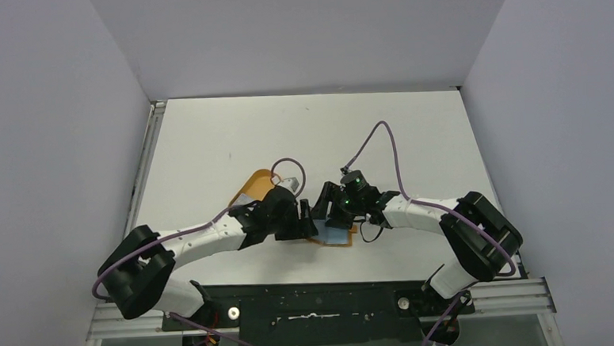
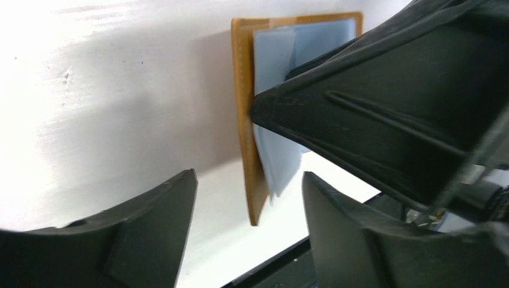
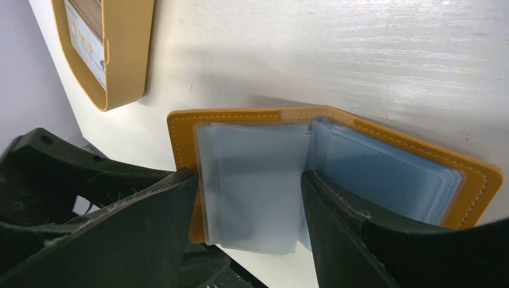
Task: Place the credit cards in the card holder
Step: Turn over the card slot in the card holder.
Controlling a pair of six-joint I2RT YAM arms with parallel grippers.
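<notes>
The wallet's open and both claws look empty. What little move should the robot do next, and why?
Probably the left gripper should reach over to the orange tray for a card. Both grippers are open and empty, the card holder already lies open, and the right gripper straddles a clear sleeve, ready to steady it.

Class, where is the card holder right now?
The card holder lies open on the table, centre of the top view near the front edge, under the left end effector and right end effector; the orange tray sits behind it to the left.
</notes>
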